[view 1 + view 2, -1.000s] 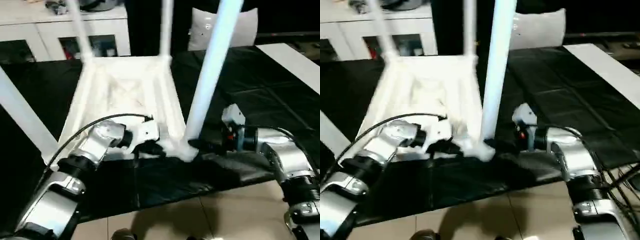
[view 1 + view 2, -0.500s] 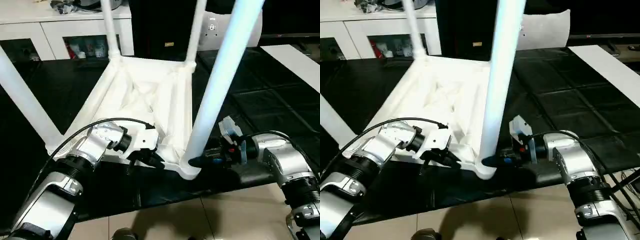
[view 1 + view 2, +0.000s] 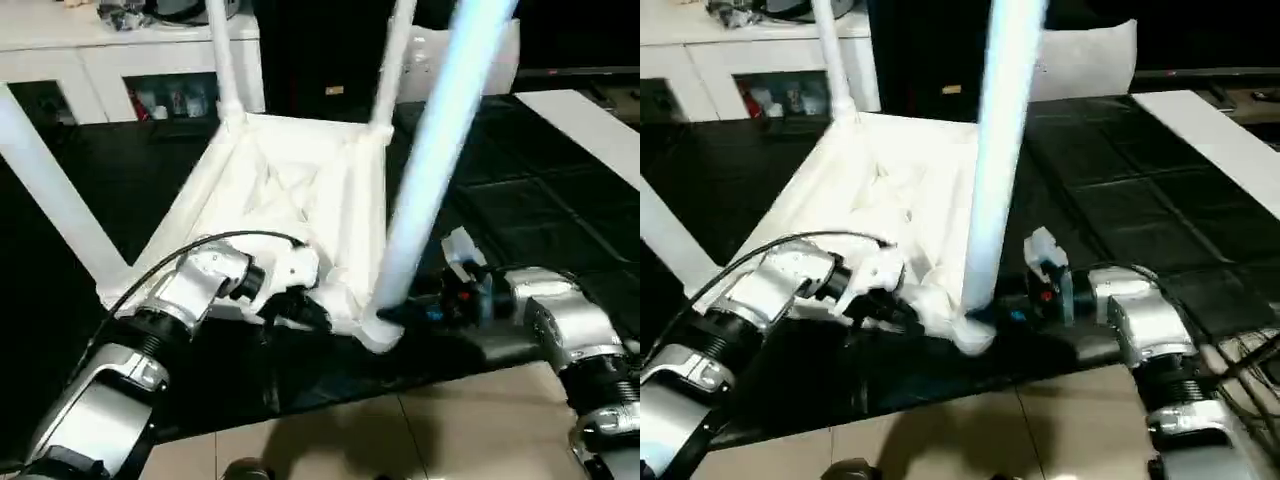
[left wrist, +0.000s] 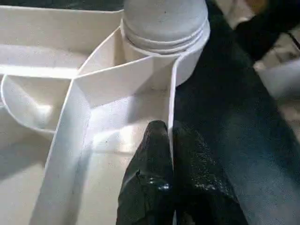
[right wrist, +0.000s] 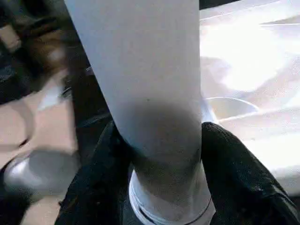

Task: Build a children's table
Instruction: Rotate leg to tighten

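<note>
Nearest to me, my two silver forearms reach in over the tiled floor [image 3: 470, 425] toward the black-covered work surface [image 3: 540, 200]. My left gripper [image 4: 169, 140] is pinched shut on the thin side wall of the children's table [image 3: 290, 190], one black finger inside the wall and one outside, just short of the near corner socket [image 4: 164, 33]. My right gripper [image 5: 159, 154] comes in from the other side of that same corner, and its two black fingers [image 5: 234, 173] sit on either side of the near leg [image 3: 440, 160], closed against it right above the socket, so I read it as gripping the leg at its base.

The table lies upside down on the black cover, ribbed underside facing up, its near edge close to the cover's front edge. The near leg stands in the corner socket and rises steeply, leaning slightly away from me. A second leg [image 3: 50, 190] rises from the near left corner, slanting outward to the left. Two more legs [image 3: 225, 60] stand at the far corners.

Beyond the table, a white cabinet with glass doors [image 3: 130, 75] stands at the back left, with a white cushion-like thing [image 3: 1085, 60] at the back and a flat white board [image 3: 590, 125] lying on the cover to the far right.
</note>
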Motion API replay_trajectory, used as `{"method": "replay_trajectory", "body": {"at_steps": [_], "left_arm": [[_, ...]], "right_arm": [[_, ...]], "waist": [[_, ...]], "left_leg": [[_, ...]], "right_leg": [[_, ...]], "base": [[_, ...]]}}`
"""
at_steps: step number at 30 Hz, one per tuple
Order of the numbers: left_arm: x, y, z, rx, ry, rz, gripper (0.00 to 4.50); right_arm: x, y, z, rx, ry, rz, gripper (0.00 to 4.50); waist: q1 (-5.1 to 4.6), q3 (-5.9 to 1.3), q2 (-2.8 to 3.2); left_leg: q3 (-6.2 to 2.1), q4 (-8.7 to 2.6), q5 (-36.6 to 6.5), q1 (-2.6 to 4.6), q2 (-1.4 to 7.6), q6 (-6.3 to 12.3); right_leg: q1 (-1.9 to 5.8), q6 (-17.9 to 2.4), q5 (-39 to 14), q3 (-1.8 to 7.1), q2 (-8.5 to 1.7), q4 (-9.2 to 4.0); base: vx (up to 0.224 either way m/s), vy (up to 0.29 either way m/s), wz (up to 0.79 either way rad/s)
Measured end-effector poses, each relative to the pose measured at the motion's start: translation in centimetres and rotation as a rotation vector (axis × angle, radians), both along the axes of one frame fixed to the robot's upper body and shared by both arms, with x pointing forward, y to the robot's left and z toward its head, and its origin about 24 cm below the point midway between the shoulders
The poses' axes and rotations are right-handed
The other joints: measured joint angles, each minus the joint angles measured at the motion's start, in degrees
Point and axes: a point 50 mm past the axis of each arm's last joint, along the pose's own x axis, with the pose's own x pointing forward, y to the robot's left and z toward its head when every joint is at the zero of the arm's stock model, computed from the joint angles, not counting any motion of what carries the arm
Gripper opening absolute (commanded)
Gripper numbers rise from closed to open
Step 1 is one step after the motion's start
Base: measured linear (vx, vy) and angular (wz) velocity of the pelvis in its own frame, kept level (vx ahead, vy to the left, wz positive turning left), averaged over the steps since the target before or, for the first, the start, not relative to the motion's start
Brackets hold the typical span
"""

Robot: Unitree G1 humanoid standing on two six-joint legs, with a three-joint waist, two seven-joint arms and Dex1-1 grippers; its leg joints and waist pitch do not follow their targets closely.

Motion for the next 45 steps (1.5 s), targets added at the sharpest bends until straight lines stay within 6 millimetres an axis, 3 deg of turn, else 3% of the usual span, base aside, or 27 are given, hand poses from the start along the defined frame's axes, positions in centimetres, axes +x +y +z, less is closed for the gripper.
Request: {"method": "replay_trajectory", "body": {"at_steps": [2, 5, 7, 8, 10, 11, 12, 13, 14, 15, 16, 17, 18, 19, 20, 22, 26, 27, 30, 36, 41, 45], "left_arm": [[0.4, 0.3, -0.1, 0.005, -0.008, 0.092, 0.00], [1.1, -0.2, -0.3, 0.001, -0.023, 0.245, 0.00], [1.5, -0.9, -0.5, 0.001, -0.031, 0.335, 0.00], [1.6, -1.1, -0.5, -0.001, -0.033, 0.359, 0.00], [2.0, -1.7, -0.6, -0.001, -0.055, 0.443, 0.00], [2.1, -1.9, -0.7, -0.001, -0.061, 0.470, 0.00], [2.3, -2.1, -0.7, -0.003, -0.076, 0.502, 0.00], [2.4, -2.3, -0.6, -0.005, -0.090, 0.516, 0.00], [2.5, -2.5, -0.4, -0.010, -0.100, 0.523, 0.00], [2.5, -2.8, -0.4, -0.018, -0.104, 0.525, 0.00], [2.4, -3.3, -0.4, -0.027, -0.103, 0.518, 0.00], [2.4, -3.5, -0.4, -0.031, -0.104, 0.516, 0.00], [2.3, -3.5, -0.5, -0.029, -0.102, 0.513, 0.00], [2.2, -3.8, -0.6, -0.029, -0.103, 0.500, 0.00], [2.2, -3.9, -0.6, -0.032, -0.106, 0.486, 0.00], [2.2, -3.9, -0.3, -0.047, -0.127, 0.460, 0.00], [2.1, -3.5, 0.0, -0.047, -0.158, 0.384, 0.00], [2.1, -3.3, 0.2, -0.047, -0.165, 0.359, 0.00], [1.9, -2.6, 0.3, -0.040, -0.176, 0.306, 0.00], [1.2, -1.1, 0.4, -0.025, -0.194, 0.151, 0.00], [0.5, -0.1, 0.5, 0.008, -0.186, 0.000, 0.00], [-0.1, -0.4, 0.5, 0.003, -0.159, -0.108, 0.00]], "right_arm": [[0.8, 0.7, -0.2, 0.003, -0.007, -0.112, 1.93], [2.2, 2.1, -0.5, -0.006, -0.005, -0.320, 1.93], [3.3, 3.3, -0.4, -0.029, -0.016, -0.450, 1.93], [3.6, 3.6, -0.4, -0.042, -0.018, -0.489, 1.93], [4.6, 4.7, -0.3, -0.035, 0.002, -0.613, 1.93], [4.8, 5.1, -0.3, -0.038, 0.007, -0.644, 1.93], [5.2, 5.5, -0.3, -0.038, 0.000, -0.682, 2.27], [5.4, 5.6, -0.1, -0.036, -0.008, -0.703, 2.48], [5.5, 5.7, 0.1, -0.030, -0.014, -0.717, 2.48], [5.6, 5.7, 0.1, -0.010, -0.007, -0.733, 2.48], [5.6, 5.7, 0.2, -0.004, -0.004, -0.748, 2.70], [5.6, 5.4, 0.1, -0.003, -0.001, -0.757, 2.79], [5.4, 5.3, -0.1, -0.001, 0.001, -0.747, 2.86], [5.1, 4.8, -0.2, -0.003, -0.008, -0.733, 2.91], [4.9, 4.6, -0.2, -0.006, -0.015, -0.716, 2.99], [4.7, 3.9, 0.0, -0.006, -0.042, -0.689, 3.23], [3.7, 2.4, -0.1, -0.003, -0.061, -0.603, 3.45], [3.5, 2.1, -0.1, -0.002, -0.065, -0.574, 3.71], [2.9, 1.2, 0.2, -0.023, -0.084, -0.485, 3.80], [1.3, -1.9, 1.3, -0.071, -0.091, -0.304, 4.42], [-0.1, -2.6, 1.4, -0.120, -0.062, -0.097, 4.42], [-0.4, -2.3, 1.5, -0.095, -0.057, -0.014, 4.06]], "waist": [[-1.64, -0.01, -0.08], [-4.58, -0.03, 0.02], [-6.65, 0.02, 0.47], [-7.13, 0.11, 0.68], [-8.23, 0.24, 0.73], [-8.26, 0.33, 0.37], [-8.26, 0.40, 0.43], [-8.09, 0.44, 0.59], [-8.09, 0.44, 0.89], [-8.22, 0.44, 1.71], [-7.94, 0.54, 2.08], [-7.76, 0.56, 1.75], [-7.87, 0.64, 0.90], [-7.56, 0.67, 0.77], [-6.64, 0.71, 0.68], [-5.60, 0.53, 0.95], [-4.29, 0.47, 1.05], [-3.92, 0.47, 1.05], [-2.70, 0.47, 1.05], [-1.04, 0.47, 1.03], [0.16, 0.47, 1.03], [1.19, 0.47, 1.03]], "left_leg": [[-0.03, 0.07, 0.03, -0.03, -0.04, -0.06], [-0.46, 0.07, 0.02, -0.03, 0.00, -0.08], [-1.08, 0.06, -0.02, -0.22, 0.83, -0.13], [-1.45, 0.02, -0.08, -0.18, 1.49, -0.19], [-1.40, 0.43, -0.23, 0.11, 1.53, -0.45], [-1.06, 0.44, -0.42, 0.89, 1.07, -0.68], [-0.79, 0.62, -0.80, 1.35, 0.44, -0.84], [-0.84, 0.85, -1.11, 1.15, 0.48, -0.62], [-1.19, 1.08, -1.46, 0.55, 0.86, -0.04], [-2.22, 1.23, -1.45, -0.54, 1.75, -0.09], [-2.75, 1.18, -1.48, -0.55, 2.56, -0.23], [-2.24, 1.25, -1.33, -0.04, 2.36, -1.12], [-1.93, 1.42, -1.46, 0.81, 1.04, -1.26], [-1.45, 1.39, -1.65, 1.70, 0.03, -1.20], [-1.00, 0.88, -2.02, 1.78, -0.25, -0.57], [-1.65, 0.73, -1.96, 0.43, -0.14, -0.59], [-1.70, 0.66, -1.47, -0.06, -0.02, -0.87], [-1.69, 0.66, -1.43, -0.20, 0.04, -0.66], [-1.41, 0.66, -1.55, -0.27, -0.04, -0.44], [-0.72, 0.76, -1.61, -0.23, -0.11, -0.30], [-0.64, 0.82, -1.61, -0.14, -0.05, -0.38], [-0.56, 0.90, -1.61, -0.19, -0.06, -0.58]], "right_leg": [[0.04, 0.00, 0.00, -0.14, 0.01, 0.09], [0.26, 0.04, -0.01, -1.11, 0.04, -0.71], [0.92, 0.05, 0.00, -3.11, 0.07, -2.30], [1.30, 0.08, -0.02, -3.76, 0.10, -2.90], [1.13, 0.12, -0.29, -3.00, 0.20, -1.53], [0.95, -0.02, -0.20, -2.08, 0.15, -0.83], [0.80, -0.02, -0.20, -2.30, -0.03, -0.60], [0.65, -0.02, -0.20, -3.33, -0.28, -0.81], [0.63, 0.00, -0.19, -4.95, -0.67, -1.44], [1.31, 0.10, -0.21, -7.11, -0.52, -2.91], [1.46, 0.30, -0.41, -7.07, -0.26, -2.50], [0.92, 0.46, -0.90, -5.06, 0.11, -1.09], [0.72, -0.57, -0.05, -2.69, 0.02, 0.12], [0.59, -0.51, -0.17, -2.10, -0.14, 0.45], [0.43, -0.52, -0.16, -1.86, -0.33, 0.35], [-0.08, -0.50, -0.16, -2.73, -0.31, -0.15], [-0.27, -0.57, 0.05, -2.58, -0.34, -0.30], [-0.37, -0.57, 0.04, -2.54, -0.38, -0.32], [-0.64, -0.66, 0.08, -2.17, -0.44, -0.25], [-1.11, -0.54, 0.01, -1.58, -0.54, 0.04], [-1.12, -0.54, 0.02, -1.59, -0.54, 0.19], [-1.10, -0.53, 0.03, -1.51, -0.63, 0.20]], "base": [[0.000, 0.000, 0.00], [0.000, 0.000, 0.00], [0.000, 0.000, 0.00], [-0.017, -0.022, -0.18], [0.000, 0.000, 0.00], [0.000, 0.000, 0.00], [0.000, 0.000, 0.00], [0.000, 0.000, 0.00], [0.021, 0.008, -0.23], [0.055, 0.025, -0.19], [0.055, 0.025, -0.19], [0.058, 0.005, -0.09], [0.067, 0.001, 0.17], [0.067, 0.001, 0.17], [0.099, 0.003, 0.03], [0.071, -0.004, -0.16], [0.000, 0.000, 0.00], [0.000, 0.000, 0.00], [0.000, 0.000, 0.00], [0.000, 0.000, 0.00], [0.000, 0.000, 0.00], [0.000, 0.000, 0.00]]}}
